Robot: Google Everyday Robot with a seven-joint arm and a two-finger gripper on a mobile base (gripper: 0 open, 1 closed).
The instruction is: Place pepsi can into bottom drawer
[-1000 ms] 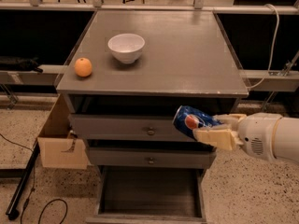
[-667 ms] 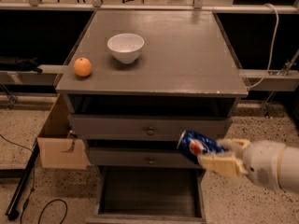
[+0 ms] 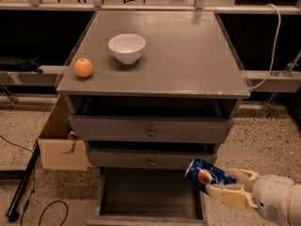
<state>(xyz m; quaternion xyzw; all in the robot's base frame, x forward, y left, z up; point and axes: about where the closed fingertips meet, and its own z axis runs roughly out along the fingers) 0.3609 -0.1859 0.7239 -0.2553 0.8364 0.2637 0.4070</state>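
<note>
While the gripper [image 3: 225, 186] at the near right clamps its pale fingers [image 3: 226, 197] shut around it, the pepsi can [image 3: 203, 174] hangs tilted in the air. Its free end points left, and it seems to sit just above the right edge of the open bottom drawer [image 3: 141, 194].

The can is a small blue cylinder with a round red, white and blue logo. It is likely light, with thin, smooth metal walls that slip easily and dent under a hard squeeze. The best hold is across the curved side, near the middle. The fingers grip nearer the right-hand end.

The drawer is grey wood with a dark, flat floor and a low front. Above it are two shallower drawers [image 3: 150, 128] with small round knobs. On the matte grey cabinet top [image 3: 197, 55] sit a glossy white bowl [image 3: 127, 47] and, to its left, an orange [image 3: 83, 67].
</note>
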